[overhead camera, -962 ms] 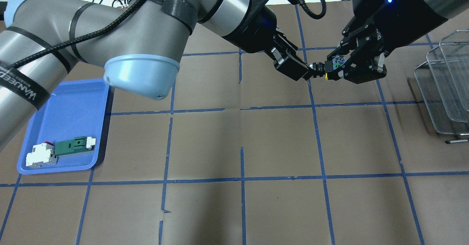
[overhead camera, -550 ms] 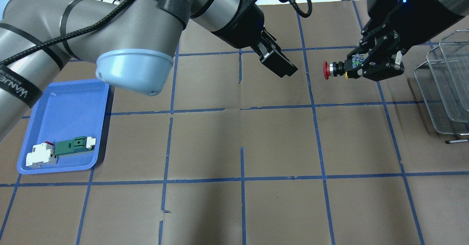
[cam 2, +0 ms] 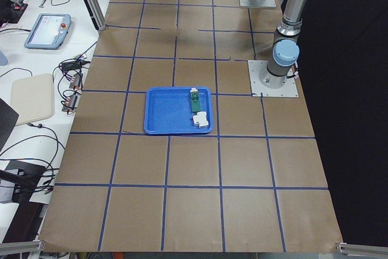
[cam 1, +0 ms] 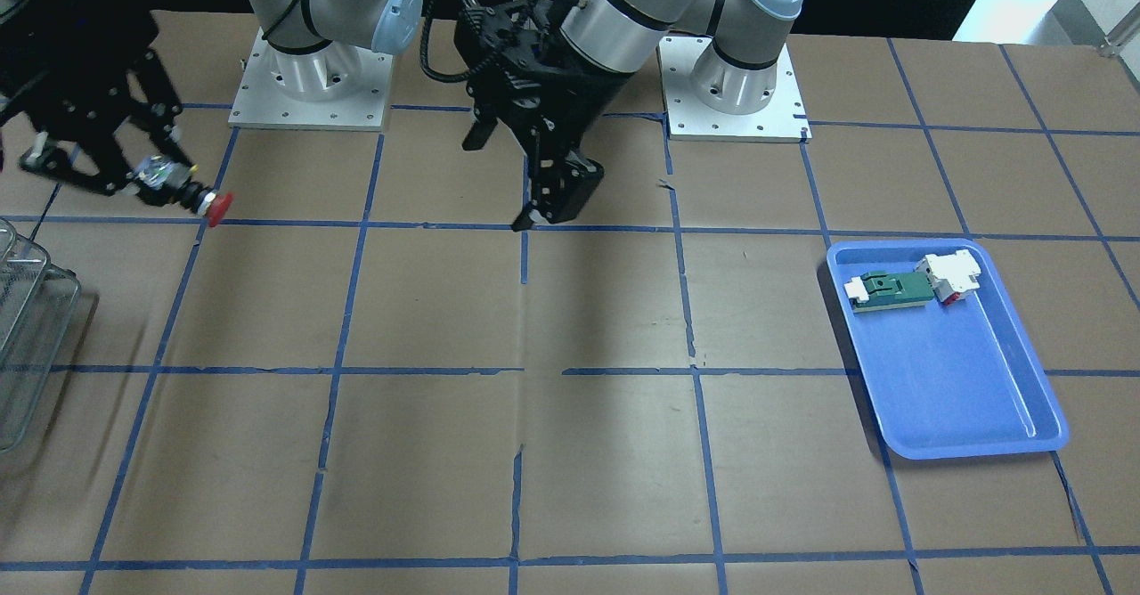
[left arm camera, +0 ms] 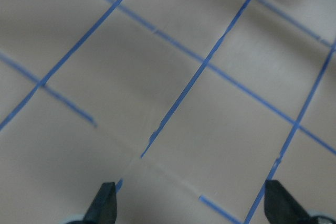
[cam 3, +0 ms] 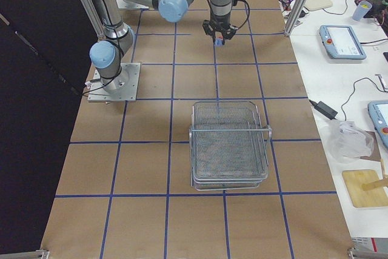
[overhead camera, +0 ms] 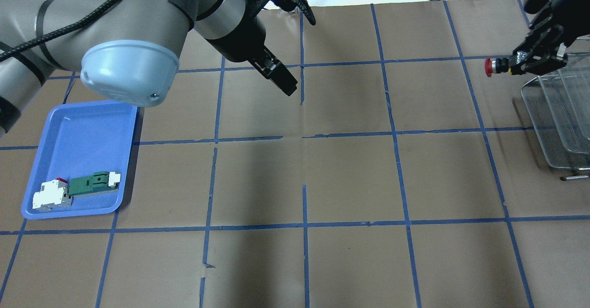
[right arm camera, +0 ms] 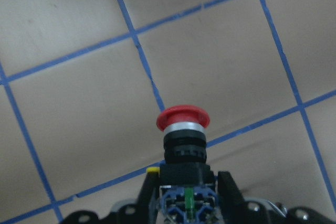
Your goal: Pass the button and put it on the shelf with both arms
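Note:
My right gripper [overhead camera: 530, 62] is shut on the button [overhead camera: 497, 66], gripping its bluish block end, with the red cap pointing left. It holds the button in the air at the far-left corner of the wire-mesh shelf [overhead camera: 560, 119]. The right wrist view shows the button [right arm camera: 184, 129] sticking out between the fingers of the gripper [right arm camera: 186, 195]. In the front view this gripper [cam 1: 134, 167] and the button [cam 1: 203, 200] are at the left, above the shelf [cam 1: 27, 310]. My left gripper [overhead camera: 282, 80] is open and empty over the far middle of the table, and its fingertips [left arm camera: 102, 205] stand wide apart.
A blue tray [overhead camera: 87, 137] at the near left holds a green-and-white flat part [overhead camera: 92, 183] and a white block with a red side [overhead camera: 50, 195]. Brown paper with blue tape lines covers the table. In the right side view the shelf [cam 3: 229, 144] stands mid-table.
The left gripper has let go of the button's cap and pulled back to the left. The right gripper has carried the button to the right, up to the shelf's corner.

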`<action>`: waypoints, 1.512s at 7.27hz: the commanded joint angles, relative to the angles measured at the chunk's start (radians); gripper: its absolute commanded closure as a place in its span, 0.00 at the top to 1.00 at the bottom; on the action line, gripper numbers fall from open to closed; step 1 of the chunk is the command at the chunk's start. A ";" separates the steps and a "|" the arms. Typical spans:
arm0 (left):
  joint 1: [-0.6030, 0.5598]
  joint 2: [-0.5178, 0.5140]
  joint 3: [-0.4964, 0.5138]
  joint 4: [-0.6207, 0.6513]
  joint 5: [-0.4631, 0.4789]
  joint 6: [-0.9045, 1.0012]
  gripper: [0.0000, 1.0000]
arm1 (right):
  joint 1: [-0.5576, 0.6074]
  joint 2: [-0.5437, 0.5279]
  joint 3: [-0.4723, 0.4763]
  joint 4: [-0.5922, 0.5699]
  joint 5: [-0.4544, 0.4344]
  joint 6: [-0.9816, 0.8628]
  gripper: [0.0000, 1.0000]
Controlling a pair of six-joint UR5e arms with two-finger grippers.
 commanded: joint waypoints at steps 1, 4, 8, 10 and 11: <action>0.064 0.038 -0.034 -0.083 0.169 -0.148 1.00 | -0.174 0.146 -0.061 -0.136 -0.032 -0.163 0.00; 0.148 0.102 -0.094 -0.084 0.217 -0.161 1.00 | -0.296 0.228 -0.112 -0.132 -0.032 -0.258 0.00; 0.164 0.086 -0.086 -0.082 0.245 -0.421 1.00 | -0.296 0.257 -0.098 -0.146 -0.043 -0.200 0.99; 0.161 0.053 0.001 -0.160 0.237 -0.568 1.00 | -0.281 0.228 -0.101 -0.132 -0.084 -0.044 1.00; 0.161 0.043 0.027 -0.198 0.242 -0.569 1.00 | -0.249 0.192 -0.095 -0.117 -0.104 0.045 1.00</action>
